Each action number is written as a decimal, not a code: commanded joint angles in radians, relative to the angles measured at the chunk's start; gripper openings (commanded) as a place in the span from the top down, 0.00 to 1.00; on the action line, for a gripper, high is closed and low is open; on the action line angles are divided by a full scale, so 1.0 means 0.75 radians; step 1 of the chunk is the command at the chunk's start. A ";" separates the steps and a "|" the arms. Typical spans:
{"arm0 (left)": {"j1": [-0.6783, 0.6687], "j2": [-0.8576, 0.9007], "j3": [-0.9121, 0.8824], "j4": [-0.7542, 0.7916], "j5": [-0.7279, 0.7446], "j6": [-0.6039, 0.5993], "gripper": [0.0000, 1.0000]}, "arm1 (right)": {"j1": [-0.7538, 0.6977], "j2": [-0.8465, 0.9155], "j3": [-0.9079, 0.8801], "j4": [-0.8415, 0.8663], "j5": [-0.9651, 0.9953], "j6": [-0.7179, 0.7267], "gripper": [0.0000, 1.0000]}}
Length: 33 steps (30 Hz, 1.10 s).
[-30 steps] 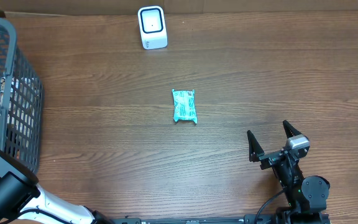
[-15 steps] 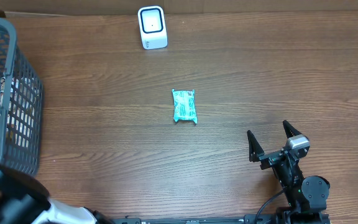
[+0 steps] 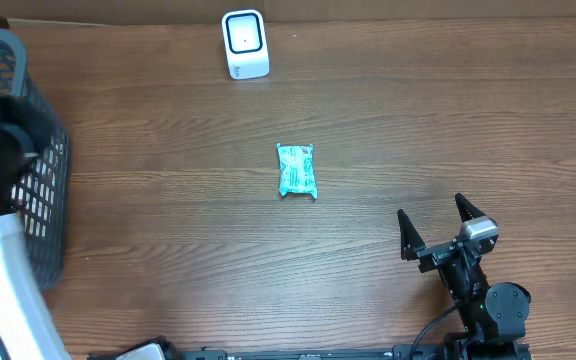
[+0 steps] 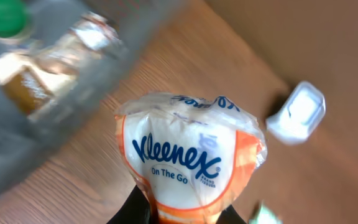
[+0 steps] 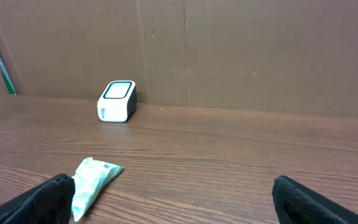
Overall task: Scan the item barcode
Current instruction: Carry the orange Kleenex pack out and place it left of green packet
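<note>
The left tool (image 4: 182, 216) is clenched on a Kleenex On The Go tissue pack (image 4: 188, 158). In the left wrist view its dark fingers show only at the bottom edge, either side of the pack's lower end. The pack is white with orange side panels and blue lettering, and its printed face is turned to the camera. It hangs in the air above the brown wooden worktop (image 3: 448, 110), touching nothing else. No barcode is readable on the side that shows.

From that camera the white barcode scanner (image 4: 297, 113) lies at about 2 o'clock of the pack, well apart and blurred. The grey mesh basket (image 4: 48, 93) fills the 10 o'clock corner, also blurred, with a green cap and some brownish packets inside.

Seen from overhead, the scanner (image 3: 244, 45) stands at the 12 o'clock edge of the worktop and the basket (image 3: 43, 190) sits at 9 o'clock. The left arm is a dark smear over the basket's rim, so the pack cannot be made out there. A small teal packet (image 3: 297, 170) lies flat near the centre, on its own.

The right tool (image 3: 429, 206) sits at about 4 o'clock, released, jaws spread wide and holding nothing. In its own camera the teal packet (image 5: 92, 177) is just beside its left finger at 8 o'clock, not touching.
</note>
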 commanded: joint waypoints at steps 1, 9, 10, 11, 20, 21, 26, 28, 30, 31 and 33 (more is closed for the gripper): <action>-0.228 0.027 -0.011 -0.019 -0.177 0.032 0.96 | -0.001 -0.015 -0.015 0.008 0.010 -0.002 0.00; -0.647 0.257 -0.039 -0.082 -0.263 -0.038 0.96 | -0.001 -0.015 -0.015 0.008 0.010 -0.002 0.00; -0.686 0.298 -0.039 -0.085 -0.264 -0.039 0.96 | -0.001 -0.015 -0.015 0.008 0.010 -0.002 0.00; -0.718 0.336 -0.039 -0.087 -0.263 -0.040 0.96 | -0.001 -0.015 -0.015 0.008 0.010 -0.002 0.00; -0.960 0.741 -0.039 -0.079 -0.261 -0.150 0.95 | -0.001 -0.015 -0.015 0.008 0.010 -0.002 0.00; -0.977 0.781 -0.039 -0.072 -0.266 -0.154 0.96 | -0.001 -0.015 -0.015 0.008 0.010 -0.002 0.00; -1.030 1.005 -0.039 -0.048 -0.316 -0.228 0.96 | 0.000 -0.015 -0.015 0.008 0.010 -0.002 0.00; -1.032 1.078 -0.039 -0.047 -0.315 -0.260 0.96 | -0.001 -0.015 -0.015 0.008 0.010 -0.002 0.00; -1.032 1.140 -0.039 -0.043 -0.311 -0.276 0.96 | -0.001 -0.015 -0.015 0.008 0.010 -0.002 0.00; -1.032 1.168 -0.039 -0.038 -0.307 -0.278 0.93 | -0.001 -0.015 -0.015 0.008 0.010 -0.002 0.00; -1.032 1.210 -0.039 -0.037 -0.300 -0.278 0.78 | -0.001 -0.015 -0.015 0.008 0.010 -0.002 0.00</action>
